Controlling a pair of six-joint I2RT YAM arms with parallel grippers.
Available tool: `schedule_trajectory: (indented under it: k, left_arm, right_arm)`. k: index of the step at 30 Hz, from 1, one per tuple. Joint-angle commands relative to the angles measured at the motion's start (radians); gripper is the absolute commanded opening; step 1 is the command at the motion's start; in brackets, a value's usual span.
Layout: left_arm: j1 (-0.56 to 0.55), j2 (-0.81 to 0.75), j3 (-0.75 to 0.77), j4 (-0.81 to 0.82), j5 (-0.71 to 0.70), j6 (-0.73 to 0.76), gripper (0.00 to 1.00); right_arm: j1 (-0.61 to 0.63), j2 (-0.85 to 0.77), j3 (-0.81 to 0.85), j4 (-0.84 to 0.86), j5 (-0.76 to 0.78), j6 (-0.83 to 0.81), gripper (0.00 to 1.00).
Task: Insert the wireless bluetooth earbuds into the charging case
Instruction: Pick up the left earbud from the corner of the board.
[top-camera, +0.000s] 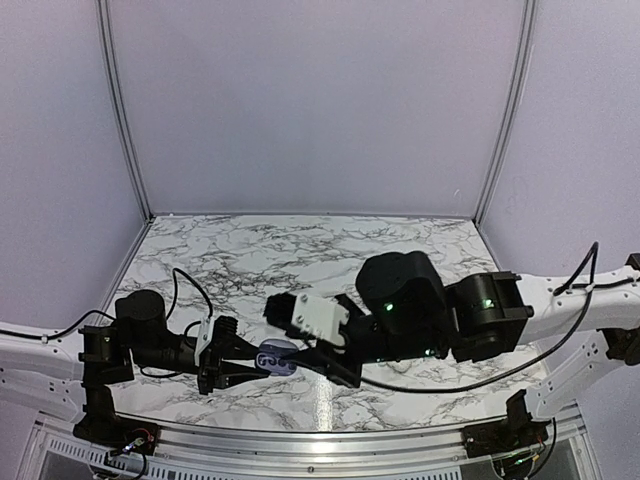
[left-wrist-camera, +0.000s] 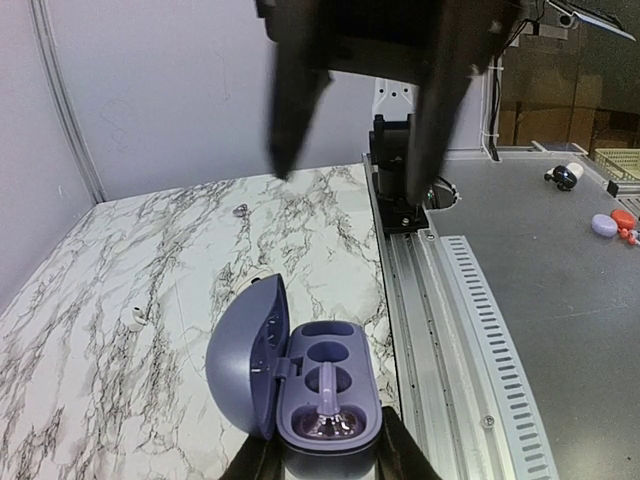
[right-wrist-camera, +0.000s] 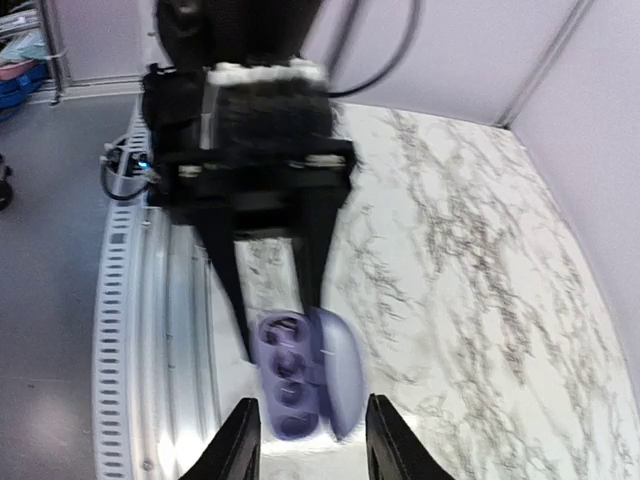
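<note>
A white marble table with grey veins (top-camera: 300, 250) fills the floor of a booth walled in plain pale lavender panels (top-camera: 320, 100), and a ribbed aluminium rail (left-wrist-camera: 440, 330) runs along its near edge. In the top view the charging case (left-wrist-camera: 325, 385) is held in the air above the table at about 6 o'clock, close to that near edge. It is open, its domed lid standing up on the side toward the marble. Of its two wells, the one nearer the left wrist camera holds a pale earbud (left-wrist-camera: 326, 408); the farther well shows only its dark hollow. A second earbud (left-wrist-camera: 135, 318) lies loose on the marble, well apart from the case, at roughly 10 o'clock from it in the left wrist view. The left gripper (left-wrist-camera: 328, 462) has its fingers pressed against the two sides of the case's base, pinching it. The right gripper (right-wrist-camera: 312, 402) is moving just above the open case with its fingers spread and nothing between them.
</note>
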Motion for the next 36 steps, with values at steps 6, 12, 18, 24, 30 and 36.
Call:
schedule_trajectory:
  k: [6,12,18,24,30,36]
  left_arm:
    - [0.002,0.040,0.034,0.038,-0.013,-0.011,0.00]
    - [0.004,0.055,0.035,0.051,-0.014,-0.011,0.00]
    - [0.005,0.061,0.023,0.070,-0.019,-0.009,0.00]
    - [0.007,0.048,0.012,0.076,-0.022,-0.007,0.00]
    - [0.013,0.029,0.002,0.075,-0.023,-0.004,0.00]
    - [0.016,0.037,0.001,0.080,-0.023,-0.004,0.00]
  right_arm:
    - [-0.419,-0.187,-0.178,-0.029,-0.018,0.322,0.51]
    - [-0.838,-0.262,-0.356,-0.165,-0.038,0.532,0.51]
    - [-1.149,-0.358,-0.534,-0.135,-0.058,0.587,0.48]
    - [-1.225,-0.341,-0.588,-0.137,0.009,0.742,0.45]
    - [-1.230,-0.289,-0.630,-0.160,0.114,0.855,0.45]
    - [-1.230,-0.248,-0.646,-0.194,0.218,0.930,0.47]
